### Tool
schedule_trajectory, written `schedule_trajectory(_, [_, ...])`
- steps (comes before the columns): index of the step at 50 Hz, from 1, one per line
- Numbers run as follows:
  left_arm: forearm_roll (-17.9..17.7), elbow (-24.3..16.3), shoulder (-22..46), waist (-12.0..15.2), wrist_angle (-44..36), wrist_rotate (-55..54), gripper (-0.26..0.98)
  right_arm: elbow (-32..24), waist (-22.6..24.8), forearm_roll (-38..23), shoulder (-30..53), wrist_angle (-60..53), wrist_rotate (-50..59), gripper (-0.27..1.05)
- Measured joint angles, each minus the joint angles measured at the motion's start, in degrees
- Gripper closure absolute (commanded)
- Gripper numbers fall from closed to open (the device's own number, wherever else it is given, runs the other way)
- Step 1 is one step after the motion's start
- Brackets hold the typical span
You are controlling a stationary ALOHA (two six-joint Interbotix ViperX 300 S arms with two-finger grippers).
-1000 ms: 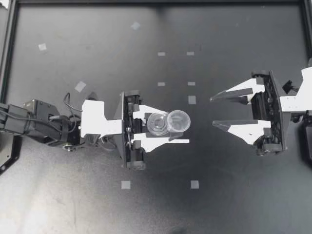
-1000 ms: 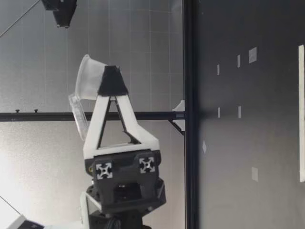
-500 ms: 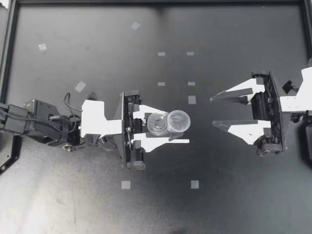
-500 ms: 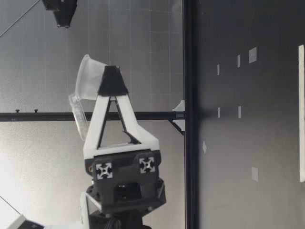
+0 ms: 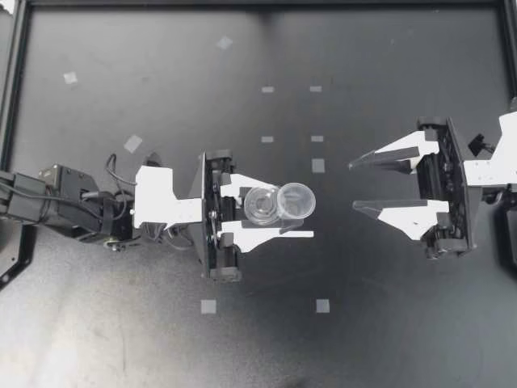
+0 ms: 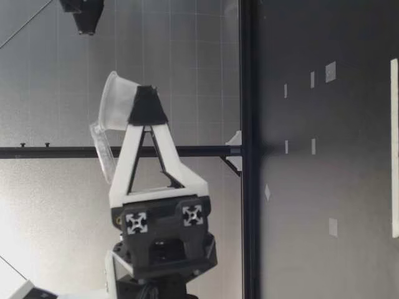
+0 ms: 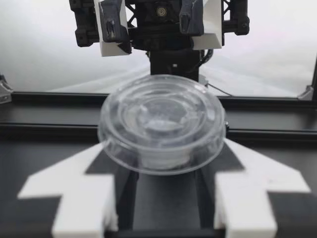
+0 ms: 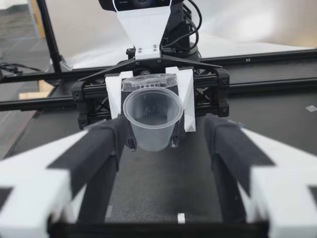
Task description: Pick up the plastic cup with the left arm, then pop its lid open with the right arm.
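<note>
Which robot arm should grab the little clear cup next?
Probably the right. My right gripper is open, empty and pointing straight at the clear cup. My left gripper is shut on it, so that arm is busy holding.

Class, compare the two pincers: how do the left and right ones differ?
The left pincer is shut on a clear cup; the right pincer is open and empty. The left pincer's gap is narrow; the right pincer's is wide. Both face each other above the table.
</note>
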Motion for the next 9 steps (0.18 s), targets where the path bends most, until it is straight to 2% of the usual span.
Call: schedule_trajectory(9, [0.1, 0.0, 0.0, 0.1, 0.0, 0.1, 0.72, 0.0, 0.0, 0.0, -0.1, 0.0, 0.0, 0.14])
